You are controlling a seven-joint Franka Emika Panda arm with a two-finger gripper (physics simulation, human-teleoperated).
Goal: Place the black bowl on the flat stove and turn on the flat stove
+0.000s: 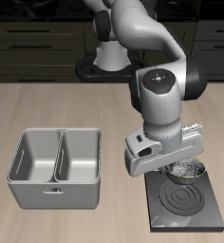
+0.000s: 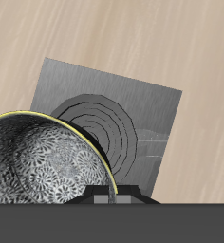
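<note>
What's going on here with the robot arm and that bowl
The robot arm's gripper hangs low over the back edge of the flat dark square stove with ring burner marks, at a small round bowl with a speckled shiny inside. The bowl is held up in the gripper over the stove's edge. A grey two-compartment metal tray stands beside the stove.

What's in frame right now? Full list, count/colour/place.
black bowl: 1, dark outside, speckled grey-white inside, held up over the flat stove's back edge, under the gripper
flat stove: 1, dark grey with ring marks, near the table's front edge
metal tray: 1, grey, two compartments, beside the stove
table: 1, light wood
cabinets: dark, behind the table
gripper: 1, white-grey; holding the bowl by its rim
</note>
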